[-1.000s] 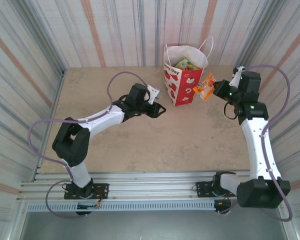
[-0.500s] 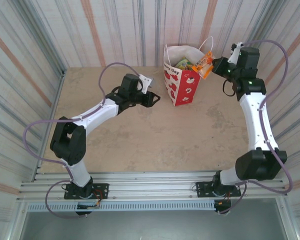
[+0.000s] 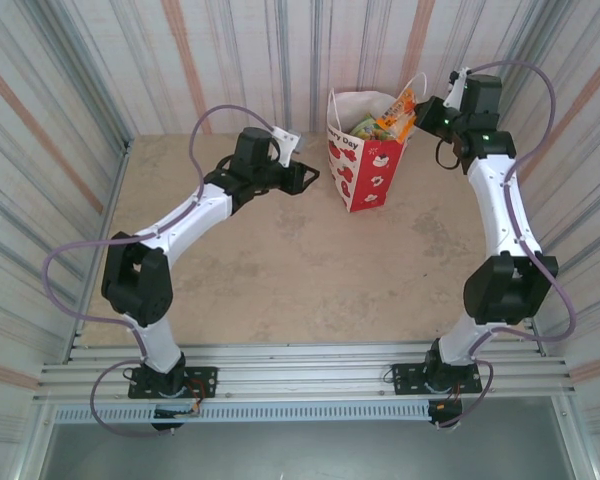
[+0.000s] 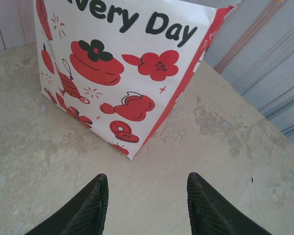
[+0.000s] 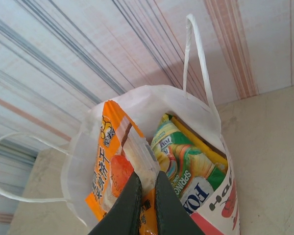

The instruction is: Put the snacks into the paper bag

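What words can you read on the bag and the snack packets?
"very Day": black letters on the white and red paper gift bag; the picture's edge cuts off the start.
"SPRING": on the green and yellow foil packet inside the bag.
"FOS": big dark blue letters lower on that packet; the rest is hidden.
The orange foil packet in the right pincer has printed characters too blurred to read.

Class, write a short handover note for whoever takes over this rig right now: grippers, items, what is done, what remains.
Left gripper: open, empty, raised beside the paper bag.
Right gripper: shut on an orange snack packet, held at the bag's open mouth.
Done: a green packet and at least one more lie inside the bag.
Left: release the orange snack packet into the bag.
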{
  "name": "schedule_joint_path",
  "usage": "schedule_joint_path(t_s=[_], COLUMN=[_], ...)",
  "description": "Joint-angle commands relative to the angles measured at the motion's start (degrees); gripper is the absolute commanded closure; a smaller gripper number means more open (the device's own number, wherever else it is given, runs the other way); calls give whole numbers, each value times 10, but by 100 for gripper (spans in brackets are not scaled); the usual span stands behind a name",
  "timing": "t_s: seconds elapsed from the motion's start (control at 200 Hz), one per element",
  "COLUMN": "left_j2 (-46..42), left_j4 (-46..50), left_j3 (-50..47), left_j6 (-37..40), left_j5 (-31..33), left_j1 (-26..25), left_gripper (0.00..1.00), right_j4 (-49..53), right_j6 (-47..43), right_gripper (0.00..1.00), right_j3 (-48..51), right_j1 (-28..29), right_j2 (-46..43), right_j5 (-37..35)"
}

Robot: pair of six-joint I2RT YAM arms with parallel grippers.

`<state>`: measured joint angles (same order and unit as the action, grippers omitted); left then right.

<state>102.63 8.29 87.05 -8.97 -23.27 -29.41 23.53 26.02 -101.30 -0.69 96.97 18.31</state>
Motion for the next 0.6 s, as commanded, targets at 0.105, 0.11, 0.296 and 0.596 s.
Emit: schedule_joint_path(t_s=[0.105,0.11,0.296,0.596], left_j2=[20,20,25,32], left_j4=[24,25,32,28], left_j3=[43,44,60,91], left_j6=[11,11,15,5], left_j5=[-17,-17,-15,-20], left_j1=[8,8,9,15], left_gripper=[53,53,53,53], right_j4=[-18,-18,-15,-23], right_j6=[-3,-3,3,19], right_gripper=[100,100,100,100], right_j3=[-52,-54,-125,-185], right_j1=[6,7,16,34], right_j2=[53,54,109,176], right_j5=[31,32,46,79])
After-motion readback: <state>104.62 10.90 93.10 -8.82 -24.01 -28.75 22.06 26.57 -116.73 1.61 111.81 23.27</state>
